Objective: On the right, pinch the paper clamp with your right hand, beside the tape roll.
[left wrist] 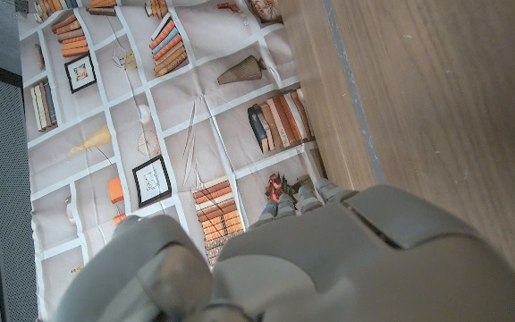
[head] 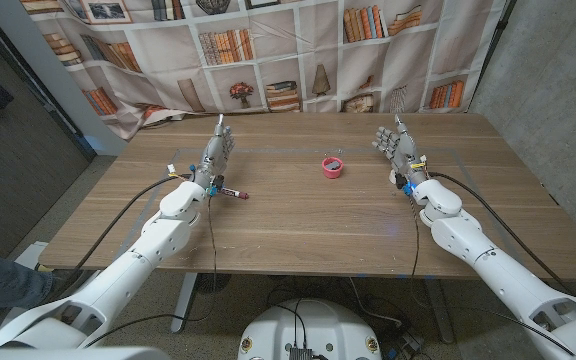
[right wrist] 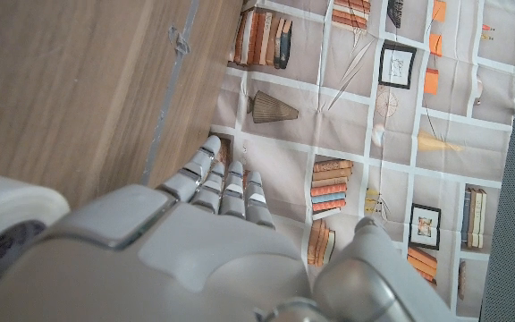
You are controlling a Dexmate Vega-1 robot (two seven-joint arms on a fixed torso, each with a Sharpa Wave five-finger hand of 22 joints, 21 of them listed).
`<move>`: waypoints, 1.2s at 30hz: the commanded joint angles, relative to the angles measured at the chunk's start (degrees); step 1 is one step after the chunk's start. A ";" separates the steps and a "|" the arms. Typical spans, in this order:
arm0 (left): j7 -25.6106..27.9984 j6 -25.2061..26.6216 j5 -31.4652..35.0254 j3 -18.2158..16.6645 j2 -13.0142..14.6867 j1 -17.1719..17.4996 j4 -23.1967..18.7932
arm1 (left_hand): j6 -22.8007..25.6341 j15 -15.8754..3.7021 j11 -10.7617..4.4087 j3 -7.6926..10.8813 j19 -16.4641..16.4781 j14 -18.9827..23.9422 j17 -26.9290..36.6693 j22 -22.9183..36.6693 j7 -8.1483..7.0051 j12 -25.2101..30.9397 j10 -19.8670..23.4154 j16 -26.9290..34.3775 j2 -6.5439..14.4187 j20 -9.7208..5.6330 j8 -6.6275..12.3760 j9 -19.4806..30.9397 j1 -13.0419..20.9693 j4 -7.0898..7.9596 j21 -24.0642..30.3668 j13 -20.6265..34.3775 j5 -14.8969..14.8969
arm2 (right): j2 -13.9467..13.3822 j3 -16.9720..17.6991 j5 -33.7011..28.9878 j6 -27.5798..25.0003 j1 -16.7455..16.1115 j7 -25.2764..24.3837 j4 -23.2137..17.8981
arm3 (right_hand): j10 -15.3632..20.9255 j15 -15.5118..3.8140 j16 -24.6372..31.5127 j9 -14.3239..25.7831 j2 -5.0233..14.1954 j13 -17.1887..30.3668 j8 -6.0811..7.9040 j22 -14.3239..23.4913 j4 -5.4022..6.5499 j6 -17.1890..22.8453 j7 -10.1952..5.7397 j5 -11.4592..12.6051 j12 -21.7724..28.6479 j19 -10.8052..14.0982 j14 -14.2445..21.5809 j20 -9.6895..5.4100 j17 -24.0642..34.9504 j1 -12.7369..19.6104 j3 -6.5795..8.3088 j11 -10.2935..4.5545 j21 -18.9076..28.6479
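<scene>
Standing apart, right hand (head: 395, 145) and left hand (head: 217, 153), fingers released, tape roll (head: 333, 167) between.

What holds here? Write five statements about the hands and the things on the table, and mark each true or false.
1. A pink tape roll lies on the table between the two hands. True.
2. The right hand grips the tape roll. False: it stands apart from the roll, fingers up, holding nothing.
3. A red-tipped pen lies on the table beside the left wrist. True.
4. The left hand pinches the pen. False: it holds nothing.
5. A plain white wall stands behind the table. False: a bookshelf-print backdrop hangs there.
</scene>
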 commanded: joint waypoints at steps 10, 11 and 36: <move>0.05 1.42 0.31 -0.63 3.50 3.15 -5.69 | -3.78 0.06 0.09 -0.26 -3.61 -2.94 0.10 0.28 0.06 0.63 -2.59 0.38 0.57 -1.63 0.50 0.08 1.02 -0.30 0.65 0.17 0.30 | -0.90 -1.27 -6.77 5.93 -0.65 -1.84 -2.88 | 1.28 -0.45 0.65 0.26 0.75 0.09 0.41 0.28 -0.83 1.32 -1.14 0.18 0.59 2.33 2.12 -2.64 0.13 1.81 0.80 -0.20 0.53; -0.01 1.37 0.55 -0.57 3.68 3.16 -5.87 | -3.71 0.08 0.11 -0.25 -3.58 -2.89 0.10 0.27 0.09 0.65 -2.51 0.38 0.59 -1.62 0.51 0.08 1.04 -0.31 0.66 0.17 0.30 | -1.03 -1.31 -7.40 6.20 -0.58 -2.19 -3.06 | 1.54 -0.52 0.66 0.26 0.82 0.09 0.43 0.27 -0.95 1.45 -1.20 0.16 0.67 2.72 2.37 -2.71 0.12 2.00 0.85 -0.45 0.59; 0.26 -0.35 1.81 -0.12 3.13 3.28 -6.63 | -0.77 0.10 0.24 -0.10 -1.28 -0.07 0.02 0.22 0.01 1.10 0.42 0.55 1.67 -0.92 0.94 0.07 2.39 -0.76 1.13 0.13 0.06 | -1.57 -3.62 -19.98 13.73 5.51 -4.38 3.11 | 7.33 -3.62 0.68 0.39 2.83 0.08 1.20 0.09 -4.88 5.93 -3.24 -0.50 1.91 9.42 8.34 -5.01 -0.11 8.14 2.81 -2.44 0.76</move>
